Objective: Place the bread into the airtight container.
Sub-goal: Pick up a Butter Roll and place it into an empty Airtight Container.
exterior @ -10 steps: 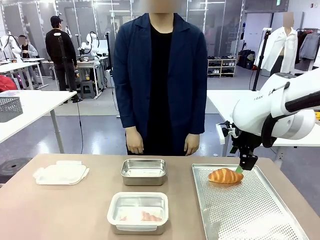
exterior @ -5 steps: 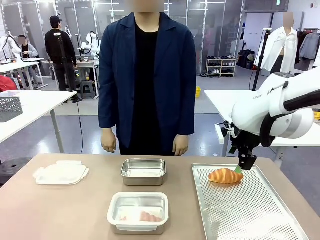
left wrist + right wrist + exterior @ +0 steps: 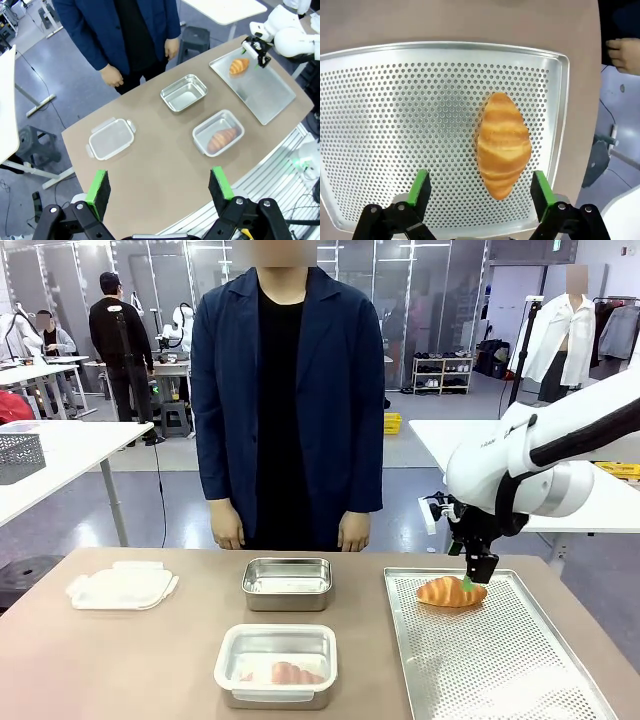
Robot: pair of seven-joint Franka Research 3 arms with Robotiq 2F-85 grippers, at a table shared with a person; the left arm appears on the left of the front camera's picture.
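A golden croissant, the bread (image 3: 452, 591), lies at the far end of the perforated metal tray (image 3: 500, 660). My right gripper (image 3: 478, 575) hangs open just above its right end. In the right wrist view the bread (image 3: 502, 143) lies slightly right of centre ahead of the open gripper (image 3: 480, 192), apart from its fingers. The clear airtight container (image 3: 276, 665) stands near the front edge with another piece of bread inside. High above the table, my left gripper (image 3: 159, 185) is open and holds nothing. From there I see the container (image 3: 218, 132) and the tray's bread (image 3: 239, 65).
A steel pan (image 3: 287, 583) stands behind the container. The clear lid (image 3: 122, 586) lies at the far left of the table. A person in a dark jacket stands at the far edge, hands (image 3: 351, 535) hanging down by the table.
My right gripper has shifted left, from beside the bread's right end to above it. The person has stepped to the left.
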